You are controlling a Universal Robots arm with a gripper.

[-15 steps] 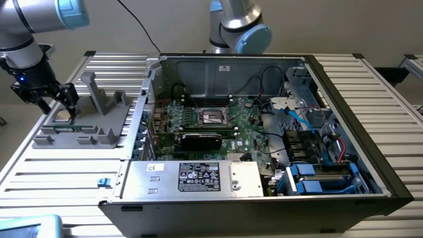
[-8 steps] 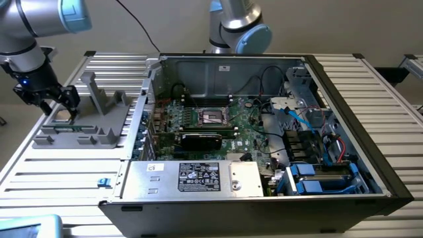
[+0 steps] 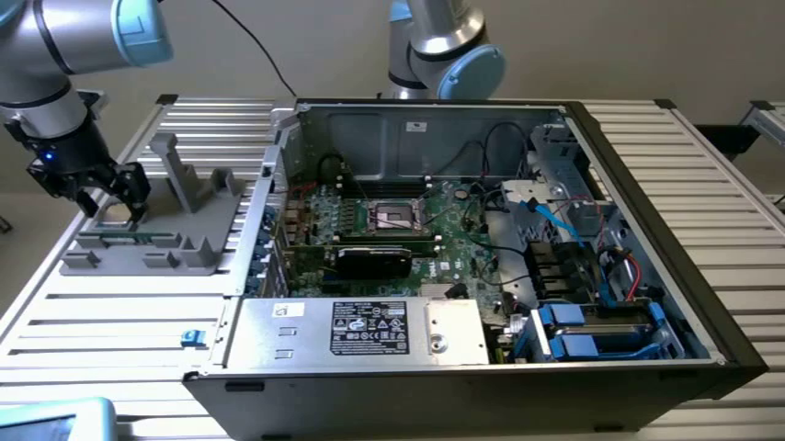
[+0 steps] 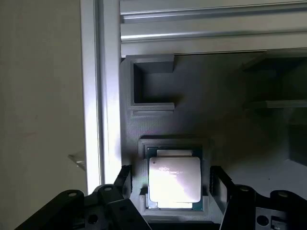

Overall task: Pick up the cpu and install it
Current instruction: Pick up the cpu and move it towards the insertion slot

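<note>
Straddling cpu [image 4: 174, 181], gripper [image 4: 171, 176] seemingly spread.

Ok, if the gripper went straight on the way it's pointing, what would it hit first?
Most likely the cpu, lying flat in the grey holder directly between the open fingers of the gripper; the fingers themselves would land on the holder beside it. Depth is unclear.

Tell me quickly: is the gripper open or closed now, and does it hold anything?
Gripper: open, holding nothing; its fingers stand on either side of the cpu.
</note>
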